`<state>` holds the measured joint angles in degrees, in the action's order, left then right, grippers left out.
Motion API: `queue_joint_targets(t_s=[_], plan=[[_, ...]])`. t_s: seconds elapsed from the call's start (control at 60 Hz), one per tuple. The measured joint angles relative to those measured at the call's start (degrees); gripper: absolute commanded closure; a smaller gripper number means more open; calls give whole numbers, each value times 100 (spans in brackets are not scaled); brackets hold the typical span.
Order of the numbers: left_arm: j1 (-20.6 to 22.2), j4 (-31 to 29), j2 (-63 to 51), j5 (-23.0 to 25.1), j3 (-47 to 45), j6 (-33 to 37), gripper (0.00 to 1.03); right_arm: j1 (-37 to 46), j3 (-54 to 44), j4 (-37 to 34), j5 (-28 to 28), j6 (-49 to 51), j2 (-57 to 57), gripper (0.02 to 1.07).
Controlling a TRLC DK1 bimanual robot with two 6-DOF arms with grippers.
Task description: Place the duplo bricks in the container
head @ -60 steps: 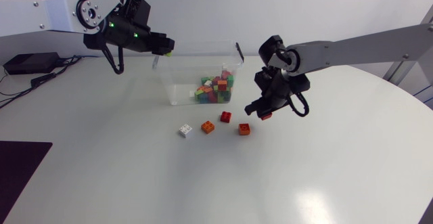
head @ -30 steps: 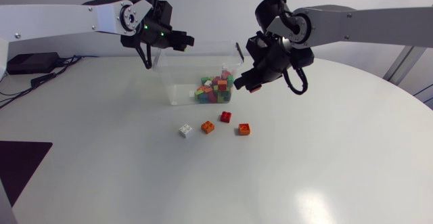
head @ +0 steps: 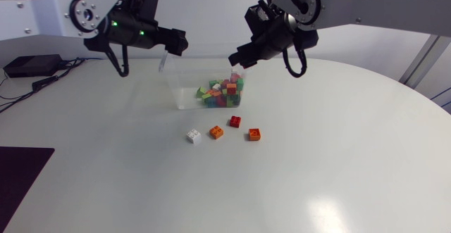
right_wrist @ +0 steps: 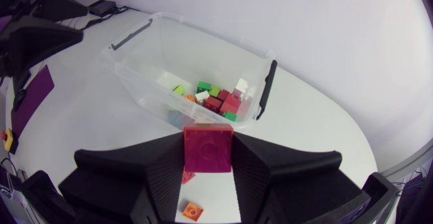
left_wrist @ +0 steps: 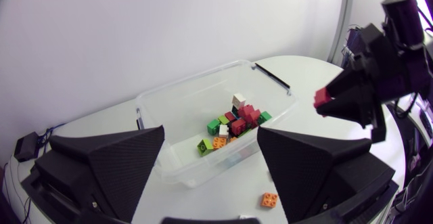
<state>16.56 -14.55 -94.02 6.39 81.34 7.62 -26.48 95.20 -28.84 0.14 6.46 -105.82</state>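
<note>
Delivery in progress: the right end effector [head: 237,58] hangs in front of the right end of the container [head: 182,96], clenched on a held red brick [right_wrist: 208,147] that is pinched from two sides between its fingers. Inside the container, a heap of coloured bricks [head: 222,92] lies towards that same end. The left end effector [head: 176,41], fingers spread and empty, hovers by the container's far left corner. In front of the container, on the worktop [head: 338,162], lie a white brick [head: 192,136], an orange brick [head: 216,131], a loose red brick [head: 235,121] and a second orange brick [head: 254,134]. The carry looks nearly done. The next move calls for a release squarely inside the walls, then a return for one of the four.
</note>
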Motion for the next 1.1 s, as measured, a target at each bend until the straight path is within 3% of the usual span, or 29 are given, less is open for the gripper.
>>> queue_joint_targets(t_s=[0.433, 0.917, 0.95, 1.033, 1.05, 1.067, 1.1], plan=[[0, 15, 994, 931, -2258, 1064, 6, -203, 730, 555, -101, 2, -837, 77], [81, 96, 813, 1008, -2780, 1545, 6, -210, 1985, 929, -179, 83, -1832, 74], [98, 116, 798, 1008, -2809, 1556, 6, -223, 2055, 935, -157, 83, -1886, 65], [166, 146, 741, 1010, -2841, 1558, 6, -236, 2232, 938, -94, 85, -2044, 19], [184, 164, 723, 1010, -2850, 1558, 6, -236, 2243, 938, -92, 90, -2057, 17], [197, 173, 710, 1010, -2850, 1558, 6, -236, 2269, 940, -55, 94, -2092, 7], [210, 195, 664, 1010, -2850, 1558, 6, -236, 2284, 938, -26, 107, -2129, 6]])
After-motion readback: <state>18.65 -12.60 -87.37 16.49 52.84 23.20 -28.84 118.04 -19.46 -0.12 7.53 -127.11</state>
